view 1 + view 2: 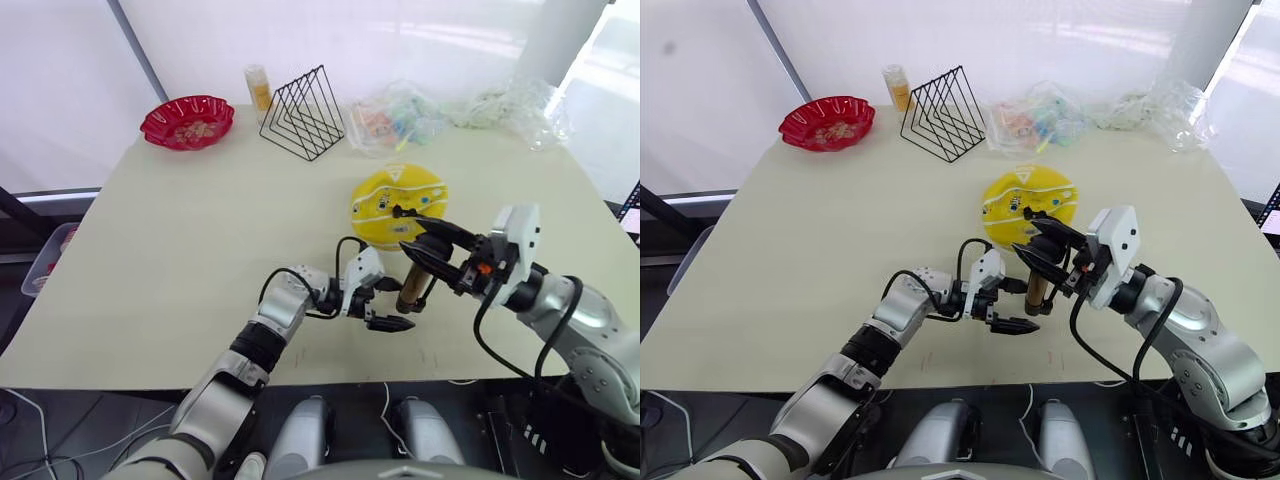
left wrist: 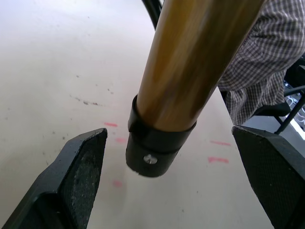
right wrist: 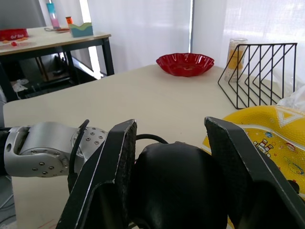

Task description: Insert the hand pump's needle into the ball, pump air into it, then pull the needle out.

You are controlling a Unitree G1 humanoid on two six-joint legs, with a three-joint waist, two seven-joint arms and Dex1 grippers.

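Black handle point(image 3: 174, 183) sits clamped between the right gripper point(image 1: 432, 247) fingers, the hand pump point(image 2: 190, 71) standing upright.

Left gripper point(image 1: 385, 303) is spread wide, its two pads flanking the barrel's lower black cap without touching it. Flattened on the table point(image 1: 180, 250) just beyond the right fingertips lies the ball point(image 1: 398, 203), with a small black fitting, probably the needle's, on its top. By my reading the pumping step is in hand; next the left fingers should close on the barrel to steady it. Whether the pin is seated, I cannot tell; the hose is mostly hidden.
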